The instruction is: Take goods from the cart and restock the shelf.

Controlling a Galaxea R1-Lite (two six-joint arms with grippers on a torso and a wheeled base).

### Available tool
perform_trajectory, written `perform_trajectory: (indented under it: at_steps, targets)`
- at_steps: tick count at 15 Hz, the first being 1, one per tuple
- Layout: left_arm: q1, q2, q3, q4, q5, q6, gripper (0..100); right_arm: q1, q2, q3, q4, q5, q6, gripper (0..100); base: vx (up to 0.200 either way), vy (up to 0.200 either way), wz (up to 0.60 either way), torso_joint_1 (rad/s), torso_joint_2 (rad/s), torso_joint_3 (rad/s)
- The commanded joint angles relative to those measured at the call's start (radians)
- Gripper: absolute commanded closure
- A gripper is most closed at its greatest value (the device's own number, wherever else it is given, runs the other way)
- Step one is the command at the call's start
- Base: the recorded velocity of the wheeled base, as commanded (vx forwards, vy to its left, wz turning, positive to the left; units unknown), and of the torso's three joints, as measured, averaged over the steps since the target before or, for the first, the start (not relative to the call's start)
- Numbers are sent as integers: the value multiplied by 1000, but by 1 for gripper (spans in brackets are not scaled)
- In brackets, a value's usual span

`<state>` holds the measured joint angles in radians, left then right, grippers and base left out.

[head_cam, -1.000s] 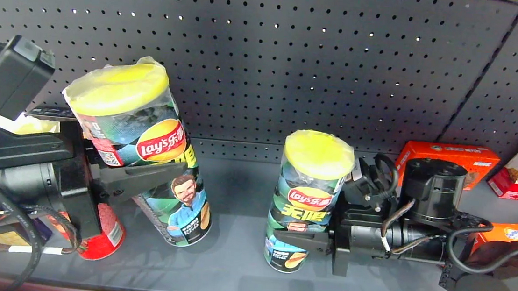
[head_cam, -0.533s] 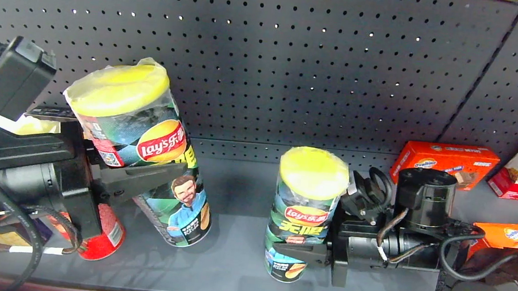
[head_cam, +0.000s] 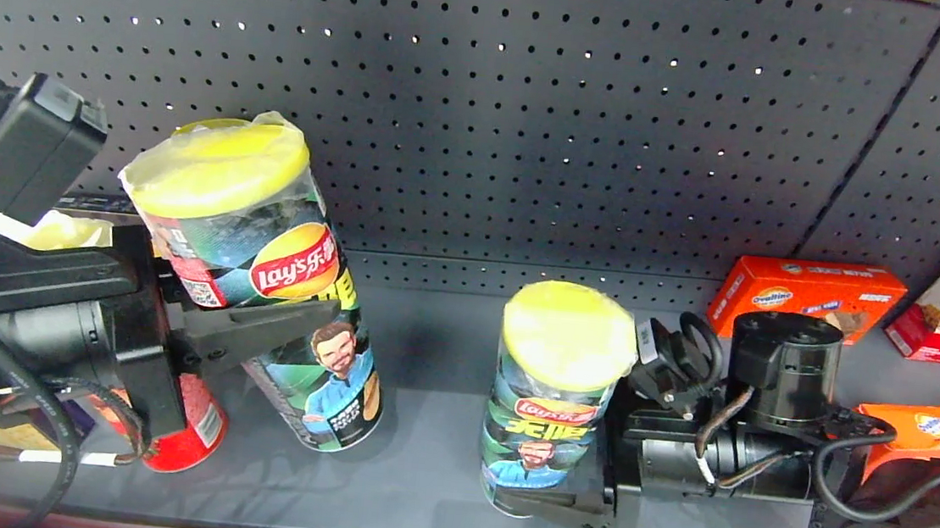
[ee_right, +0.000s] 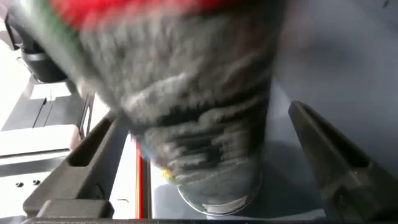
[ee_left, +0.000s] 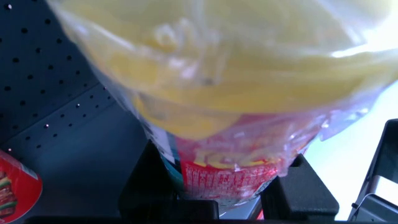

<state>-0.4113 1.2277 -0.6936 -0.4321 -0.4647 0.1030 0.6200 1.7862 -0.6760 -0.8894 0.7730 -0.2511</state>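
Here, shelf (head_cam: 418,472): dark grey board in front of a pegboard (head_cam: 482,129) back wall.
Left can (head_cam: 258,254): chip tube with a yellow lid under clear wrap, tilted so the lid leans to the robot's left. Its base sits low at the shelf, but whether it touches cannot be told.
Left gripper (head_cam: 265,323): clenched on the left can at about mid-height, with dark pads (ee_left: 149,186) pressing on both sides.
Right can (head_cam: 552,399): same kind, upright on the shelf near its front edge, well apart from the left can.
Right gripper (head_cam: 520,464): fingers (ee_right: 329,162) spread either side of the right can's lower part, with a gap on each side, so nothing is clamped.
Red can (head_cam: 195,436): on the shelf beside the left can, partly hidden by the left gripper.
Orange box (head_cam: 808,289): lying against the back wall, to the right beyond the right gripper.
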Motion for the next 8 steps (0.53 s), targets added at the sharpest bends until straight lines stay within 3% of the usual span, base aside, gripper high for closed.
perform_trajectory:
  at_steps: [1,4,8]
  targets:
    - [0,0,-1,0,0,0,100,0,-77,9,3,-1,1,0,0,0,0,0,0,0]
    - [0,0,-1,0,0,0,100,-6,-231,95,12,-3,3,0,0,0,0,0,0,0]
    - [-1,0,-1,0,0,0,100,-111,-430,219,15,-24,3,0,0,0,0,0,0,0]
